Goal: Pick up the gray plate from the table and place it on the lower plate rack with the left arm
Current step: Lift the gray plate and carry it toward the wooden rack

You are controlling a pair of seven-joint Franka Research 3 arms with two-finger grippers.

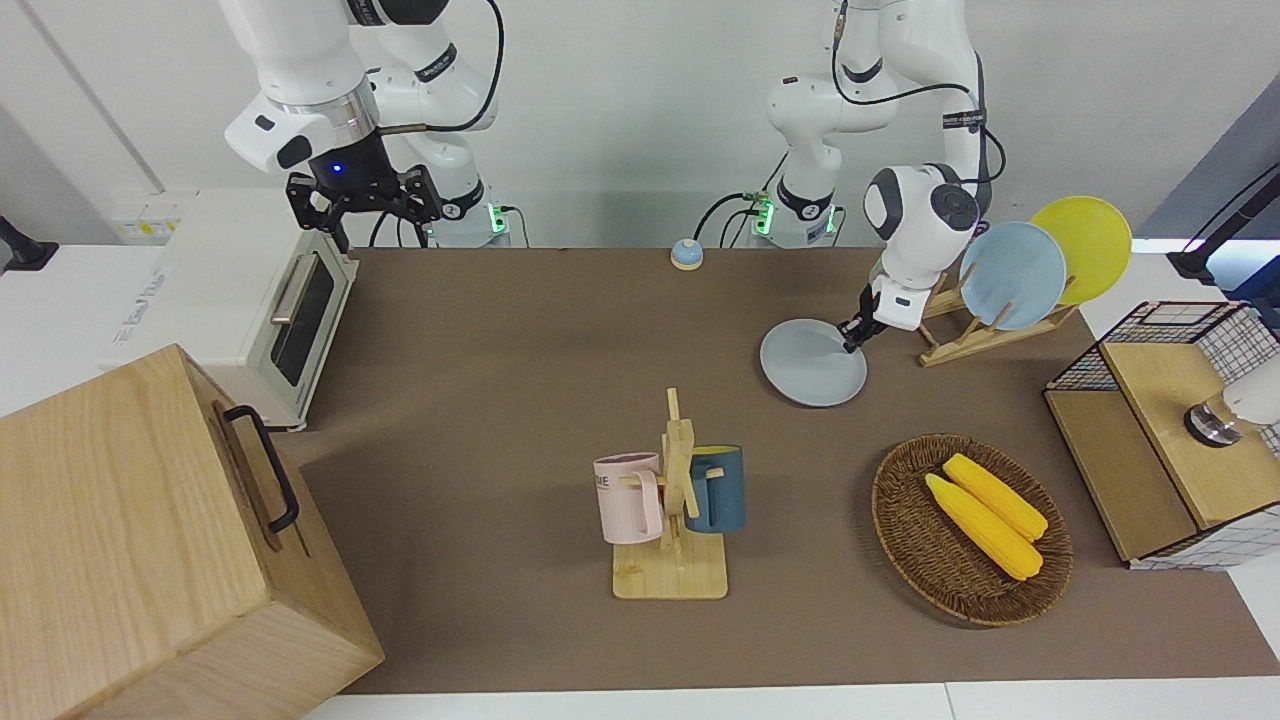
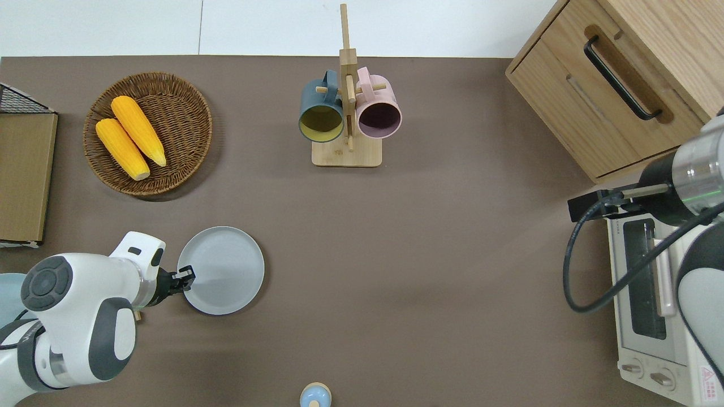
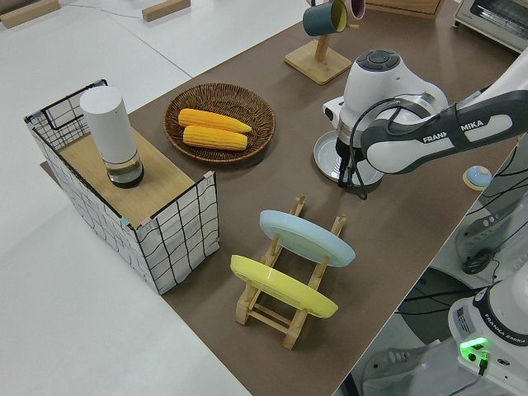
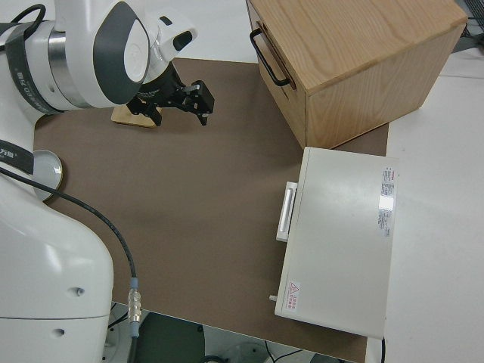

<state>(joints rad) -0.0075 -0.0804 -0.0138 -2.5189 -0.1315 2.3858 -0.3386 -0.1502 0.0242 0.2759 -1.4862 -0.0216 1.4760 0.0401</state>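
Note:
The gray plate [image 1: 812, 362] lies on the brown table [image 1: 520, 350] toward the left arm's end; it also shows in the overhead view [image 2: 222, 270] and the left side view [image 3: 346, 157]. My left gripper [image 1: 855, 335] [image 2: 185, 278] is shut on the plate's rim on the side facing the rack, low at the table. The lower plate rack [image 1: 975, 345] [image 3: 262, 316] stands beside the plate, nearer the table's end, and holds a light blue plate [image 1: 1012, 275] and a yellow plate [image 1: 1085, 245]. My right arm is parked, its gripper [image 1: 365, 205] open.
A wicker basket with two corn cobs [image 1: 970, 530] lies farther from the robots than the plate. A mug stand with two mugs [image 1: 672, 500] is mid-table. A wire basket with a wooden box [image 1: 1170, 430], a toaster oven [image 1: 250, 300], a wooden cabinet [image 1: 130, 540] and a small bell [image 1: 686, 253] stand around.

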